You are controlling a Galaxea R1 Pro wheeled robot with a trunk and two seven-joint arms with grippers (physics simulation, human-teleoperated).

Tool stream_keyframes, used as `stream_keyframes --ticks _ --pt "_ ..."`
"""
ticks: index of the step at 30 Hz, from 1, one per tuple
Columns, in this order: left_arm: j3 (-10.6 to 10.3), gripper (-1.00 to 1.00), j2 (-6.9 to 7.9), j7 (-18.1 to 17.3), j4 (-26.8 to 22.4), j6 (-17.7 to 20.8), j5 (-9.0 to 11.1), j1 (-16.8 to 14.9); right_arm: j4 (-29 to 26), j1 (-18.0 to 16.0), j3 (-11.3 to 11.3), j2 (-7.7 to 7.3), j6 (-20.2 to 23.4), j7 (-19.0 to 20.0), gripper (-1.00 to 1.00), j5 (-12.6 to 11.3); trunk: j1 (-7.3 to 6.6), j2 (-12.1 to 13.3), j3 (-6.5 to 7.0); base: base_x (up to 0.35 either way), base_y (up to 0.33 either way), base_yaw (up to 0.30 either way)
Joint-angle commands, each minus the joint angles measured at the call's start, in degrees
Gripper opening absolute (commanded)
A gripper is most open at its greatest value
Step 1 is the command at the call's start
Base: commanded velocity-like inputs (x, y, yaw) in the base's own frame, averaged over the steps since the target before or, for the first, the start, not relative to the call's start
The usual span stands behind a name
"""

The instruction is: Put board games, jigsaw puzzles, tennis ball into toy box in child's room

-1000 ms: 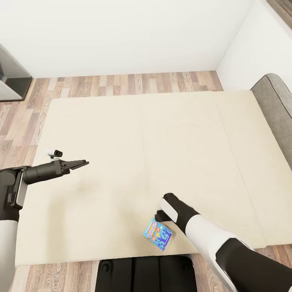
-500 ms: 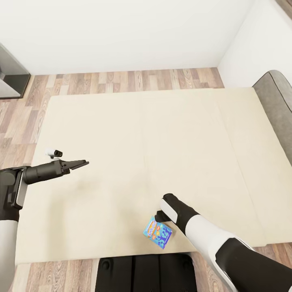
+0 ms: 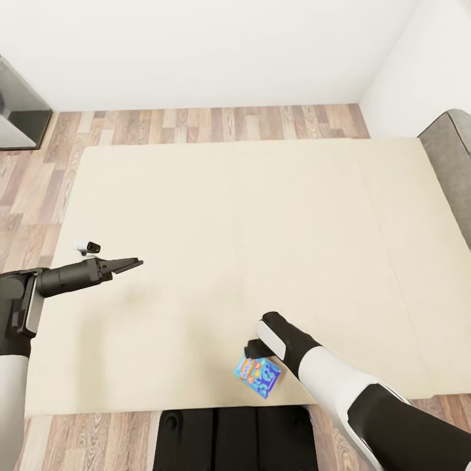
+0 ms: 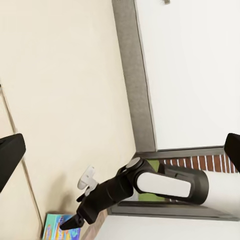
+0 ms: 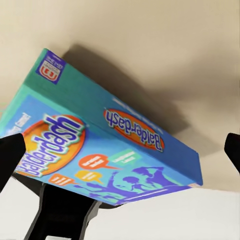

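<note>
Near the front edge of the bed (image 3: 216,216), the blue board game (image 3: 258,377) lies beneath the open right end effector (image 3: 254,350), flat on the mattress, its long axis slanting toward the robot's right. Left end effector (image 3: 128,264) hovers well apart over the bed's left side, fingers wide open.

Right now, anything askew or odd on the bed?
No, the blue game box lies flat under the right tool, near the bed's edge, casting a shadow on the mattress in the right wrist view. Nothing looks spilled or damaged.
</note>
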Motion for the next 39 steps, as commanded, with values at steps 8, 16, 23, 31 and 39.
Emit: stream_keyframes --ticks 8,16,23,31,39 --pt "0.0 1.00 0.02 -0.2 0.0 0.6 0.0 0.0 -0.1 0.0 0.8 0.00 0.2 0.3 1.00 -0.5 0.03 -0.1 -0.35 0.000 0.000 0.035" --pt "0.0 1.00 0.02 -0.2 0.0 0.6 0.0 0.0 0.3 0.0 0.9 0.00 0.4 0.4 1.00 -0.5 0.03 -0.1 -0.38 0.000 0.000 0.003" --pt "0.0 1.00 0.02 -0.2 0.0 0.6 0.0 0.0 0.3 0.0 0.9 0.00 0.3 0.4 1.00 -0.5 0.03 -0.1 -0.38 0.000 0.000 0.000" --pt "0.0 1.00 0.02 -0.2 0.0 0.6 0.0 0.0 0.3 0.0 1.1 0.00 0.2 0.4 1.00 -0.5 0.03 -0.1 -0.38 0.000 0.000 0.000" --pt "0.0 1.00 0.02 -0.2 0.0 0.6 0.0 0.0 0.3 0.0 1.1 0.00 0.1 0.4 1.00 -0.5 0.03 -0.1 -0.38 0.000 0.000 0.000"
